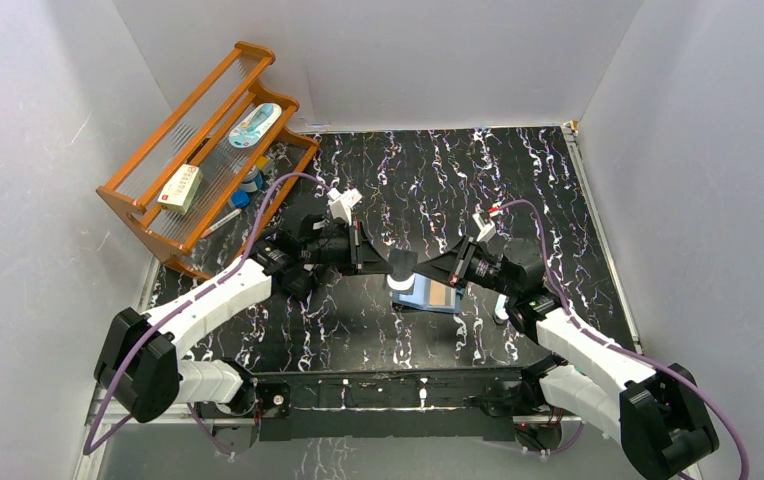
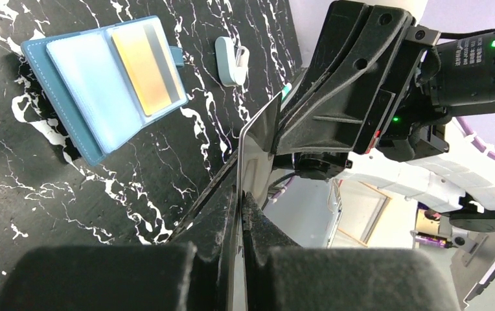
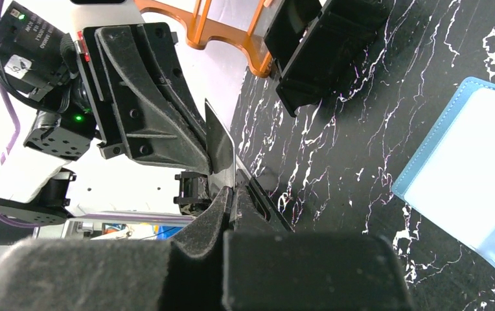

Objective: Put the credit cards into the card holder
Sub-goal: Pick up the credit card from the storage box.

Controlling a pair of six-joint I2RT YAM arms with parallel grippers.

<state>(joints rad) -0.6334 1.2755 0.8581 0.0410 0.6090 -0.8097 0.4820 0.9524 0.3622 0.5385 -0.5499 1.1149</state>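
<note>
A dark grey credit card (image 2: 258, 139) hangs edge-on above the table, held at both ends. My left gripper (image 2: 240, 194) is shut on its near end and my right gripper (image 3: 233, 189) is shut on the opposite end (image 3: 222, 152). In the top view the two grippers (image 1: 383, 262) (image 1: 428, 268) meet tip to tip over the table's middle. Just below them the teal card holder (image 1: 430, 296) lies open and flat. An orange-tan credit card (image 2: 144, 68) sits in its right pocket; the left pale blue pocket (image 2: 86, 81) looks empty.
An orange wooden rack (image 1: 208, 140) stands at the back left, with a white-and-red box (image 1: 180, 188) and other small items on it. A black box (image 3: 322, 45) sits near the rack's foot. A small white clip (image 2: 232, 59) lies right of the card holder. White walls enclose the table.
</note>
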